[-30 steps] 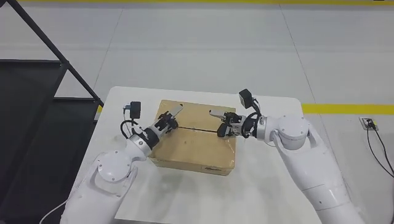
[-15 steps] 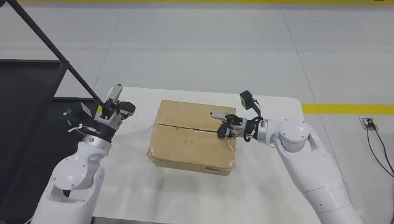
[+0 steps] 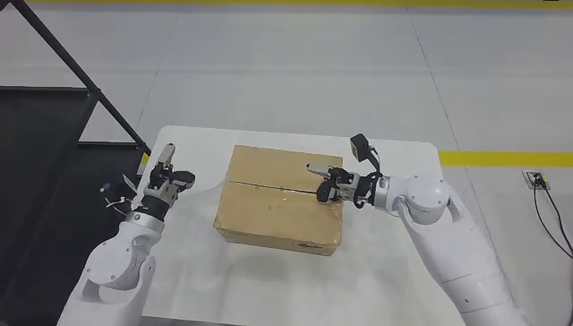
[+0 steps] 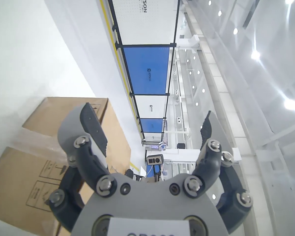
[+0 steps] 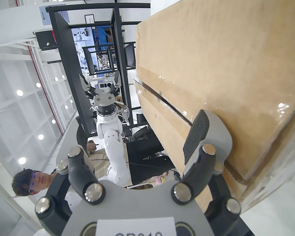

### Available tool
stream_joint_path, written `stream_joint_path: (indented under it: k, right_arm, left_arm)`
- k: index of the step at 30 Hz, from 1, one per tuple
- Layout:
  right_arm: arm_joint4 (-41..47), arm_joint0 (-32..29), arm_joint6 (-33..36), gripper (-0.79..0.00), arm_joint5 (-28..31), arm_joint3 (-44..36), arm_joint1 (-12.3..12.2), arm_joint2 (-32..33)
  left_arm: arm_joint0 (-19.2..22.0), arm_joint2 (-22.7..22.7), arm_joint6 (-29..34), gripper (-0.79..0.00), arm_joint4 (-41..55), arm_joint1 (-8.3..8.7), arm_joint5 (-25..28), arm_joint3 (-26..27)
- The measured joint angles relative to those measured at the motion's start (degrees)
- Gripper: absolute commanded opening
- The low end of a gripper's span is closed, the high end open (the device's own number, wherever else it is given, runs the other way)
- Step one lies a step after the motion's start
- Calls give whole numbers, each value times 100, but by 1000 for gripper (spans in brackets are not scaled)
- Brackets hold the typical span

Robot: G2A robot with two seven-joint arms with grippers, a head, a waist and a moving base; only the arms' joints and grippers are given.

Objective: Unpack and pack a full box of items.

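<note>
Box (image 3: 280,199) closed at mid-desk (image 3: 385,263); both grippers spread and empty.
The right gripper (image 3: 324,183) hangs over the right end of the box's top seam, one pad (image 5: 196,133) at the seam line; contact cannot be told. The left gripper (image 3: 166,175) is at the desk's left edge, well apart from the box. Judged: stiff cardboard walls, flaps that flex, and likely heavy if full, so the box is best left in place. The clear tape looks slick, so the better hold is a flap's free edge along the seam. The right wrist view shows the seam as a dark gap with glossy tape over the box's end, which the top view does not resolve. The left wrist view shows a side wall with a tape band. The top view gives the layout.
</note>
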State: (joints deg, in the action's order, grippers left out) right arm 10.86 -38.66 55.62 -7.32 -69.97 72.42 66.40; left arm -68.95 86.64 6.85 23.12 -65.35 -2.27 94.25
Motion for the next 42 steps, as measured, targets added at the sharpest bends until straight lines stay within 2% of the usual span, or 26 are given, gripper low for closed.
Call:
stream_joint_path:
  k: [4,16,19,22,26,32,37,42]
  right_arm:
    - [27,5,26,0,113,37,-13,17]
    - [37,12,57,0,205,-17,-52,19]
    - [41,35,63,0,199,-22,-56,1]
    - [27,61,77,0,183,-48,-61,-22]
    - [-2,89,73,0,127,-105,-68,-51]
    - [-24,50,44,0,91,-203,-89,-53]
    - [-38,20,-1,0,40,-288,-101,-71]
    - [-39,11,-82,0,4,-319,-101,-114]
  left_arm:
    - [-295,68,-67,0,212,-23,161,-136]
    - [-709,26,857,0,418,-30,157,-571]
    - [-556,-143,746,0,273,-62,141,-762]
    - [-196,-406,582,0,396,-131,57,-1167]
    - [415,-782,380,0,439,-243,-13,-1931]
    - [1055,-1133,133,0,654,-402,252,-2866]
    - [1273,-1142,-24,0,967,-493,694,-3189]
    - [1291,-993,-36,0,1002,-505,1071,-3169]
